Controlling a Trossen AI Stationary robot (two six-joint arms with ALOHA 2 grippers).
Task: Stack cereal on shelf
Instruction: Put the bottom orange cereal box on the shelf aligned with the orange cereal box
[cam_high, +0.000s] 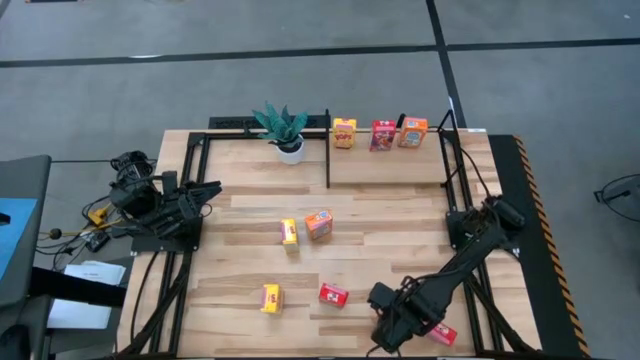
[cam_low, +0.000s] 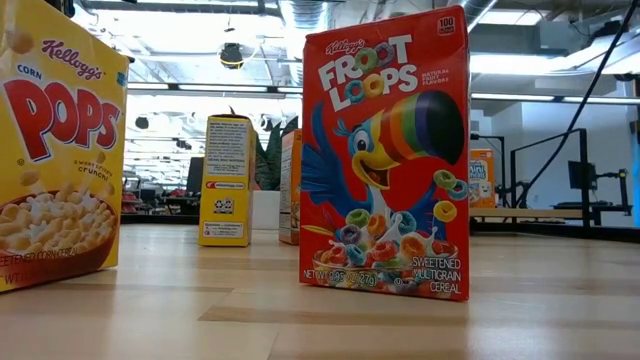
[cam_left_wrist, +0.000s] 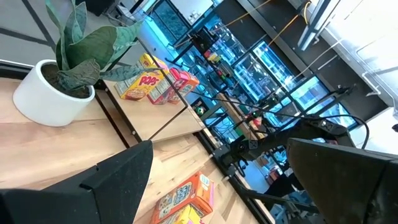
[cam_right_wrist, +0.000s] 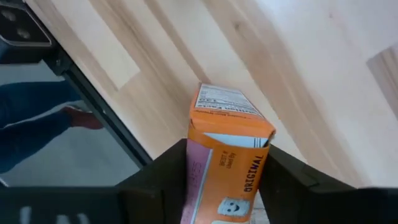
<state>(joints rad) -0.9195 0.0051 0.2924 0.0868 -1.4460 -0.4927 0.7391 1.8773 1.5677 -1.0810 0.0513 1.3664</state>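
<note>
Looking down from the high view, three cereal boxes (cam_high: 378, 133) are standing on the shelf (cam_high: 390, 168) at upper centre, while four are sitting loose mid-frame and the right tool (cam_high: 432, 330) at lower right is reaching a fifth. So roughly a third done, I'd guess. The left tool (cam_high: 208, 192) is idling wide open at left.

Right wrist view: the fingers (cam_right_wrist: 163, 171) are closing above an orange-pink box (cam_right_wrist: 227, 163), not touching it.
</note>
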